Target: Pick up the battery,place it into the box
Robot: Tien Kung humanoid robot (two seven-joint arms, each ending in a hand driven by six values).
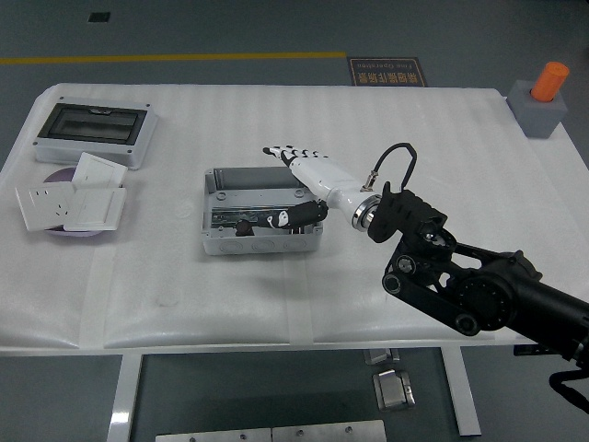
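A grey case with a dark window (pixel 95 132) is set at the far left of the white table (pixel 276 304). Just in front of it, white wall sockets (pixel 72 203) are stacked on a purple disc (pixel 55 178). An orange cylinder (pixel 551 80) is held upright in a grey block (pixel 538 112) at the far right corner.

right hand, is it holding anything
No, the right hand hangs over the box with fingers spread, gripping nothing.

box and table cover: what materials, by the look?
Box: looks like grey moulded plastic or cast metal, matte, with round knockouts along its front wall; can't tell which. Table cover: white, soft-looking foam sheet, ribbed, with seams.
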